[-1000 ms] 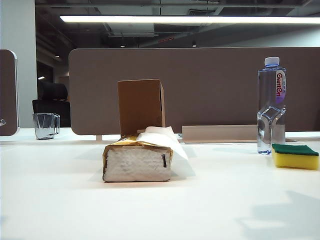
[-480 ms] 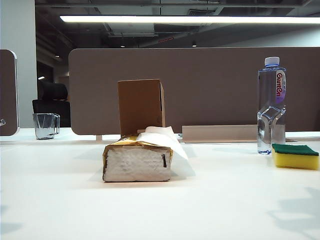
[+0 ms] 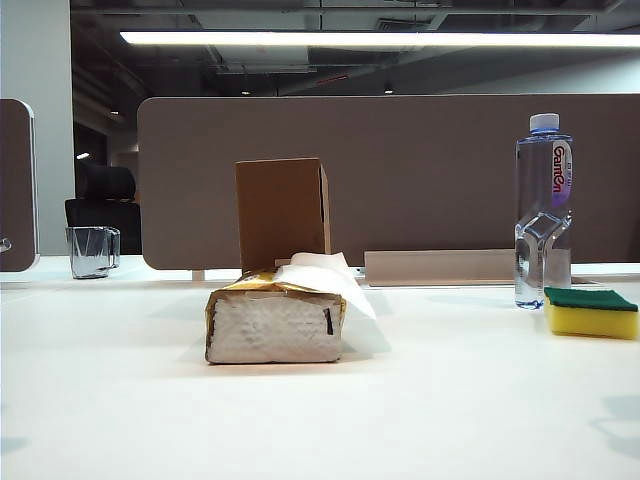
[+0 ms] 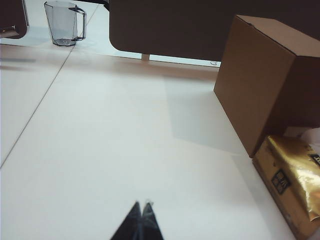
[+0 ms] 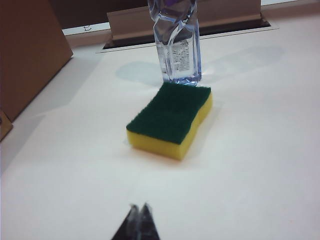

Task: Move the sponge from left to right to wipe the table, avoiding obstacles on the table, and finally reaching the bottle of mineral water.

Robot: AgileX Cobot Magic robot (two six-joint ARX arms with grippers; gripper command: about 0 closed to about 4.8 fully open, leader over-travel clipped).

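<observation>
- Your sponge already lies beside the bottle of mineral water, ahead of the right gripper, untouched.
- Both tips pressed together, empty; left gripper clear of cardboard box.
- Wiping looks finished.

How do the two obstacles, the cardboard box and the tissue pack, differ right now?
The cardboard box stands upright and tall; the tissue pack lies low in front of it. The box is plain brown and closed; the pack is gold-edged with a white sheet sticking out. Both sit mid-table, untouched by either gripper.
</observation>
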